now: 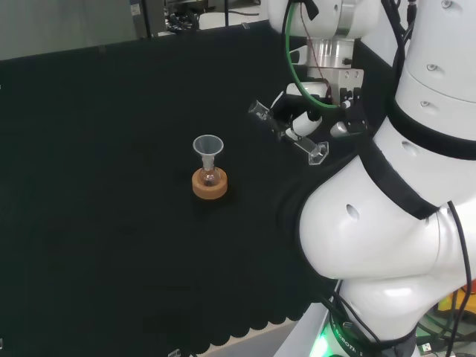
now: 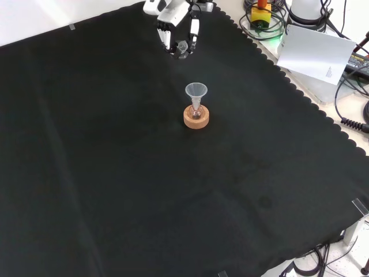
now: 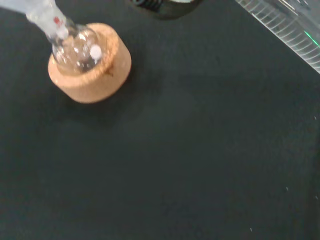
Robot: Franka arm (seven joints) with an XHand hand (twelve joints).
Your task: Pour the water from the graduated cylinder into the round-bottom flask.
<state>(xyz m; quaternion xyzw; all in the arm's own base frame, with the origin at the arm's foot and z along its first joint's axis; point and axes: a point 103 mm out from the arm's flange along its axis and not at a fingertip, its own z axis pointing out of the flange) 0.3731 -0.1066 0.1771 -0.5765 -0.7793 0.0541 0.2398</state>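
Holding the graduated cylinder (image 1: 288, 132) tilted in curled fingers, the hand (image 1: 309, 119) hangs right of the funnel-topped round-bottom flask (image 1: 210, 175) in head view

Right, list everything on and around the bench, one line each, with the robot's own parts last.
Round-bottom flask: one, clear glass, seated in the cork ring near the middle of the cloth.
Funnel: one, clear, upright in the flask's neck.
Cork ring: one, tan, a stand under the flask.
Graduated cylinder: one, clear, held tilted, to the right of the flask in the head view.
Black cloth: one, covers the bench, scalloped edge.
Sheet of paper: one, white, off the cloth at the front view's upper right.
Hand: one, black and white, fingers curled round the cylinder.
Arm: one, white, at the head view's right.
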